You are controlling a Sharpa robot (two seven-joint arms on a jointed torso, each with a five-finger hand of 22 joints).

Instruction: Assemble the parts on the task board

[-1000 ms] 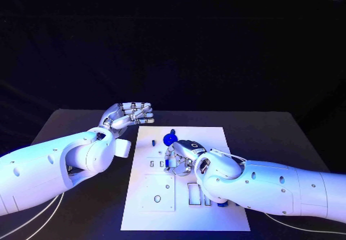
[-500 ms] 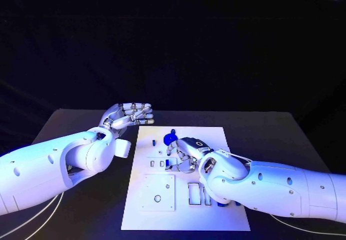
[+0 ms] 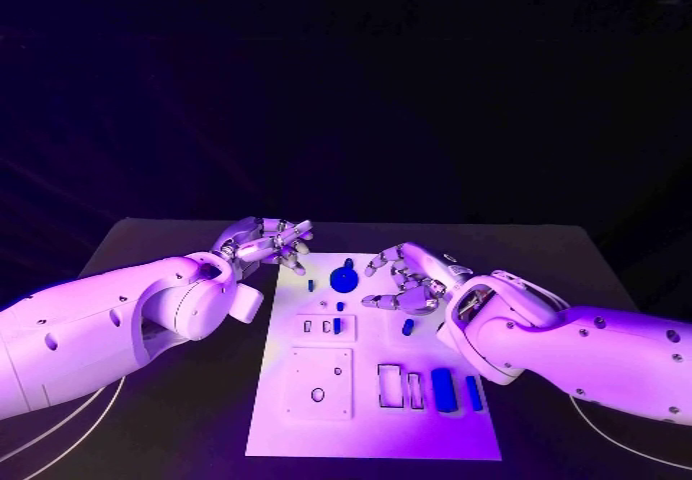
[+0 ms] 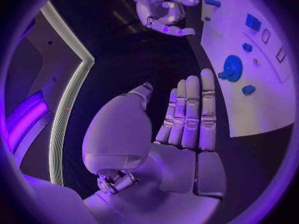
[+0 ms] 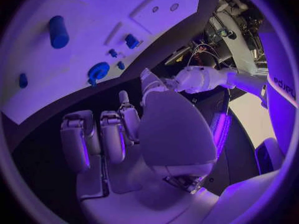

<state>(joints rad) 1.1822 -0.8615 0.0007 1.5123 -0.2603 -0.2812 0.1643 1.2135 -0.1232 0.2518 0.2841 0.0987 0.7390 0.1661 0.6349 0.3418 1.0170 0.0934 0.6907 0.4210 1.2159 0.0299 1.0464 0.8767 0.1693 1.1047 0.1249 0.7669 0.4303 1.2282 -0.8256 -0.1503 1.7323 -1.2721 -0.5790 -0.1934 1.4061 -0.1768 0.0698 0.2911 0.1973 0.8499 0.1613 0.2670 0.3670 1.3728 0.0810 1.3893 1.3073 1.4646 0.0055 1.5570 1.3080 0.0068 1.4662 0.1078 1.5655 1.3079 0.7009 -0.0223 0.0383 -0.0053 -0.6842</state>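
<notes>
White task board [image 3: 378,420] on black table [image 3: 159,240]; blue round part [image 3: 345,279] near silver right hand [image 3: 408,283]; silver left hand [image 3: 270,241]; white arms.

dark backdrop behind the black table [image 3: 173,245].

The left hand [image 4: 181,129] has its fingers [image 4: 190,112] straight and close together, holding nothing, over the dark bench [image 4: 149,59] just beside the board [image 4: 261,114]. On the board lie a round blue part [image 4: 233,67] and smaller blue parts [image 4: 248,90]. The right hand [image 4: 161,7] hangs beyond, fingers apart.
</notes>
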